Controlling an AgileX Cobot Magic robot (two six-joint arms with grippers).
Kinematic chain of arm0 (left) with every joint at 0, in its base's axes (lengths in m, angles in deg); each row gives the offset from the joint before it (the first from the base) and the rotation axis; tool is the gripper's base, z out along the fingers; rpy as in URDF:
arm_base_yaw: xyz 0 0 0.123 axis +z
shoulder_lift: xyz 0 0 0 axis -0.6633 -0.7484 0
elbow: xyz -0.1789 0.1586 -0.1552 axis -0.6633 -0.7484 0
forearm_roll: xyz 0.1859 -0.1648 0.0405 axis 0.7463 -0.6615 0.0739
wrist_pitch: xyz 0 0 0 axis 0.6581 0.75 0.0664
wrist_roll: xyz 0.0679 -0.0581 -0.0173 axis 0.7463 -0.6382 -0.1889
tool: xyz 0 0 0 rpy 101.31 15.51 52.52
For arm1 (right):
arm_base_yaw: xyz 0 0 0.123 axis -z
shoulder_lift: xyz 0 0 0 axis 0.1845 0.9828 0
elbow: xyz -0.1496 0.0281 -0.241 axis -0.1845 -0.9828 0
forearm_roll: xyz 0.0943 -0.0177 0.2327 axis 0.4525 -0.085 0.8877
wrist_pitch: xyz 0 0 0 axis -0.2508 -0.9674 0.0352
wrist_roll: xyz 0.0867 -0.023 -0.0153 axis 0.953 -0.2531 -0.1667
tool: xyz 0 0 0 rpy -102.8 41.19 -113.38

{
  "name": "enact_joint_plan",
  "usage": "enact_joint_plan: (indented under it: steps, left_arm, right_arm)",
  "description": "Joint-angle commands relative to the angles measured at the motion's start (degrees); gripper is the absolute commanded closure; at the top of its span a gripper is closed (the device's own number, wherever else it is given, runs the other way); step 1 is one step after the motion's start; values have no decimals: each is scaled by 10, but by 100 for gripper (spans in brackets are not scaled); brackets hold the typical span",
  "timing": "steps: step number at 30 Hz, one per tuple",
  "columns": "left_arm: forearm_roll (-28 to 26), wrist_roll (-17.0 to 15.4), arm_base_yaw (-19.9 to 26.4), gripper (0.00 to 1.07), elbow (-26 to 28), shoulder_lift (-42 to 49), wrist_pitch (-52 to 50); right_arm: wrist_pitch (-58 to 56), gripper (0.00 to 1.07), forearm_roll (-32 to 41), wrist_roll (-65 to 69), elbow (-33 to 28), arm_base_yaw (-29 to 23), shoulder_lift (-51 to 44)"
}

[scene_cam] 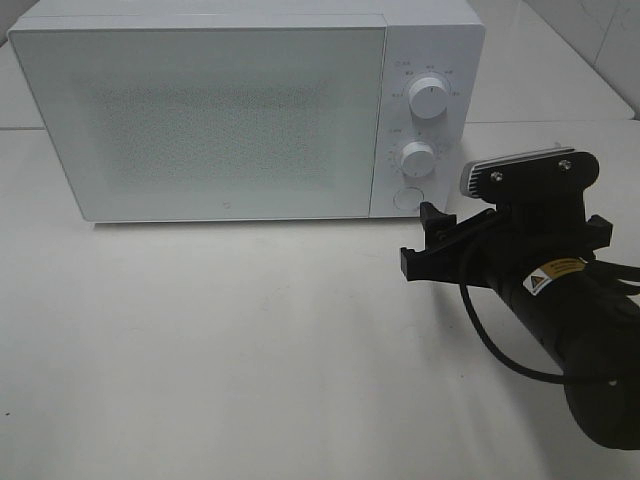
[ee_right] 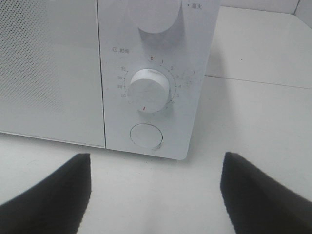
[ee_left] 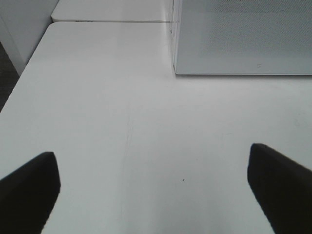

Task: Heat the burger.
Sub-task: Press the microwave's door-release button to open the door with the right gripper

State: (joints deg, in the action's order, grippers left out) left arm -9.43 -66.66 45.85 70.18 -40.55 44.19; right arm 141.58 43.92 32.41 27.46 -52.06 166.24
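White microwave [scene_cam: 200,110] on the tabletop [scene_cam: 200,350], door [scene_cam: 200,120] shut. The burger appears in no view. It is presumably behind the dotted door, though this cannot be confirmed. The right gripper [scene_cam: 420,238], jaws spread and empty, hovers just in front of the timer knob [ee_right: 150,90], whose red mark [ee_right: 144,107] sits away from zero, suggesting the heating time is set. The left gripper [ee_left: 153,190], jaws spread wide and empty, hangs over the tabletop. Taking the burger out probably remains.
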Motion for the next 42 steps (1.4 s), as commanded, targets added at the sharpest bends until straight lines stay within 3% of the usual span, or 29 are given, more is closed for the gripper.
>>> enact_joint_plan:
  steps: [1, 12, 16, 20, 21, 23, 25, 26, 27, 28, 29, 30, 31, 32, 42]
  left_arm:
    - [-3, -2, -3, 9, -2, 13, -5]
    - [-3, -2, -3, 9, -2, 13, -5]
    - [-3, -2, -3, 9, -2, 13, -5]
    - [-3, -2, -3, 9, -2, 13, -5]
    - [-3, -2, -3, 9, -2, 13, -5]
    - [-3, -2, -3, 9, -2, 13, -5]
    - [-3, -2, -3, 9, -2, 13, -5]
    - [-3, -2, -3, 9, -2, 13, -5]
    - [-3, -2, -3, 9, -2, 13, -5]
    - [-3, -2, -3, 9, -2, 13, -5]
    - [-3, -2, -3, 9, -2, 13, -5]
    - [-3, -2, -3, 9, -2, 13, -5]
    - [-3, -2, -3, 9, -2, 13, -5]
    - [-3, -2, -3, 9, -2, 13, -5]
    - [-3, -2, -3, 9, -2, 13, -5]
  right_arm:
    - [40, 33, -1, 50, 1, -1, 0]
    - [36, 35, -1, 444, 1, -1, 0]
    - [28, 42, -1, 658, 1, -1, 0]
    - [14, 48, 1, 756, 1, -1, 0]
    - [6, 53, 0, 808, 1, -1, 0]
    - [2, 57, -1, 828, 1, -1, 0]
    - [-17, 70, 0, 875, 1, -1, 0]
    - [-17, 70, 0, 875, 1, -1, 0]
    - [-31, 83, 0, 916, 1, -1, 0]
    - [-31, 83, 0, 916, 1, -1, 0]
    - [-37, 88, 0, 932, 1, -1, 0]
    - [-51, 99, 0, 948, 1, -1, 0]
    - [-51, 99, 0, 948, 1, -1, 0]
    - [-55, 107, 0, 952, 1, -1, 0]
    - [-66, 107, -1, 963, 1, -1, 0]
